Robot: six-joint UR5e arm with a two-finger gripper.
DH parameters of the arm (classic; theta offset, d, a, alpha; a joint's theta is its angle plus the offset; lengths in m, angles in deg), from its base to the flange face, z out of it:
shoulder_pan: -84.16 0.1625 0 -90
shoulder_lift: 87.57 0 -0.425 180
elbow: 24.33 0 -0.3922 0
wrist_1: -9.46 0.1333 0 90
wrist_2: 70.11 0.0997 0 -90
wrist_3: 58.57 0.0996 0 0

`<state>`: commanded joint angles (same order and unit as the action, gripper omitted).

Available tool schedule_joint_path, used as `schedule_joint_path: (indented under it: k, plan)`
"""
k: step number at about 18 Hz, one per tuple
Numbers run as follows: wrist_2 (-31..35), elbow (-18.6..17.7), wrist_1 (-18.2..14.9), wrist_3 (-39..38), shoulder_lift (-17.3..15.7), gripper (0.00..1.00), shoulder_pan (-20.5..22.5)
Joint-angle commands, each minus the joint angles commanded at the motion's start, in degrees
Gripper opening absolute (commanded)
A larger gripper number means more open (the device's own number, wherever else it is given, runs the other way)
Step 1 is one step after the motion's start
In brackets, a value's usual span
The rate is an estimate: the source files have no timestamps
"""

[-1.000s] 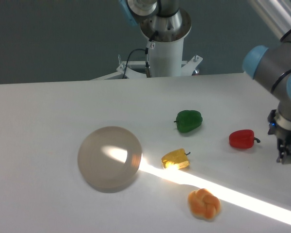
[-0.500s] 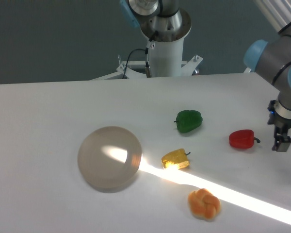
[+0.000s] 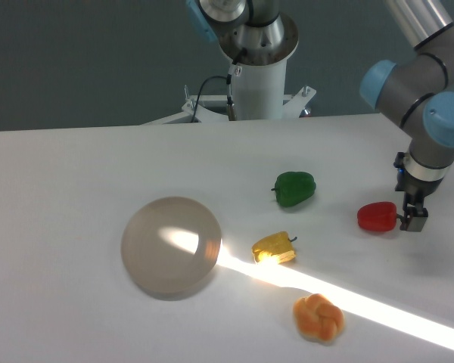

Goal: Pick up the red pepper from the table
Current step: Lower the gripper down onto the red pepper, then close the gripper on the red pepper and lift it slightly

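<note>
The red pepper point(image 3: 377, 217) lies on the white table point(image 3: 76, 166) at the right, its dark stem pointing right. My gripper point(image 3: 412, 221) hangs just to the right of it, at the stem end, well above the table. Its two dark fingers point down, wide open, and hold nothing. The left finger does not touch the stem.
A green pepper point(image 3: 294, 188) lies left of and behind the red one. A yellow pepper point(image 3: 274, 248) and an orange bun-like piece point(image 3: 318, 318) lie toward the front. A round grey-beige plate point(image 3: 171, 246) sits at centre left. The robot base point(image 3: 256, 68) stands at the back.
My gripper has moved left and a little down, from the table's right edge to right beside the red pepper's stem. The pepper has not moved.
</note>
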<state>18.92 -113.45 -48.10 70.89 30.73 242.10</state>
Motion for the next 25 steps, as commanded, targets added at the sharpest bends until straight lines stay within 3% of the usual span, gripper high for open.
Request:
schedule_joint_path:
  k: [2,6,20,22,25]
  plan:
    - [0.09,-0.44,0.00,0.00,0.00,1.00,-0.09]
    - [0.26,-2.20,2.98,0.00,0.35,1.00,-0.09]
    - [0.35,-3.78,5.63,-0.79,2.20,1.00,-1.14]
    - [0.44,-3.78,5.71,-0.97,2.20,0.96,-1.67]
    - [0.44,-3.78,5.63,-0.97,2.11,0.81,-1.67]
